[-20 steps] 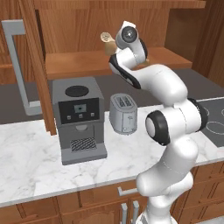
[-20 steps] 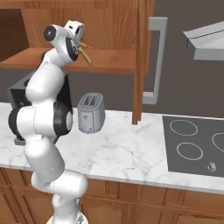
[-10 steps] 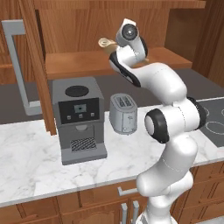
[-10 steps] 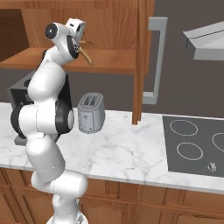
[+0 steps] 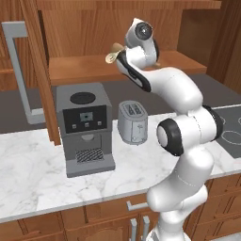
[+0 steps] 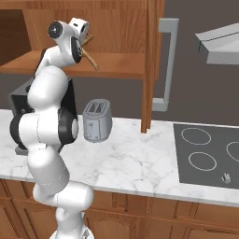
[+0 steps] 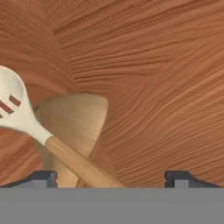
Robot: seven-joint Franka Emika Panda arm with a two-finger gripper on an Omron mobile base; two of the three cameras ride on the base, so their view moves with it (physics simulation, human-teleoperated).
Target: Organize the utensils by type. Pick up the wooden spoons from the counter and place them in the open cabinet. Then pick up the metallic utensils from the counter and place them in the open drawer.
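Two cameras stand behind the arm, left and right, looking forward and down across the counter [image 5: 28, 174]; both take in the toaster [image 6: 96, 120] and the open cabinet [image 5: 94, 66]. The hand camera sits close against the cabinet's wooden shelf.

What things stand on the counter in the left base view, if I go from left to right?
Coffee machine → toaster → the robot's white arm → stovetop at the right edge.
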